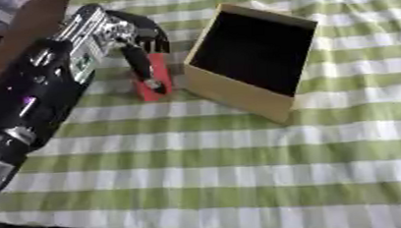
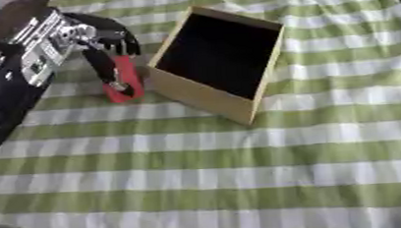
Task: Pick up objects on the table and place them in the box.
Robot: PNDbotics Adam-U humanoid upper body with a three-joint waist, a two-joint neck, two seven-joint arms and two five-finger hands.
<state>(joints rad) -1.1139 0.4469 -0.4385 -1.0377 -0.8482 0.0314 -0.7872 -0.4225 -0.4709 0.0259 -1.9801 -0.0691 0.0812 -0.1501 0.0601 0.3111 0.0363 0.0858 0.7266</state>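
One small red rectangular block [image 1: 153,81] at upper left of frame, just beside tan wooden box [image 1: 237,92]; left hand [image 1: 136,43] over it, fingers curled round, seemingly mid-grasp. Next, likely: lift clear over near wall. Ample open green-striped counter [image 1: 241,173] below.

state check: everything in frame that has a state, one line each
left hand: fingers curled down round the red block, thumb against its front face
small red rectangular block: upright on the cloth, just left of the box, in the hand
tan cardboard box with dark inside: open top, nothing visible inside
green and white striped tablecloth: lying flat
right hand: partly in view at the right edge
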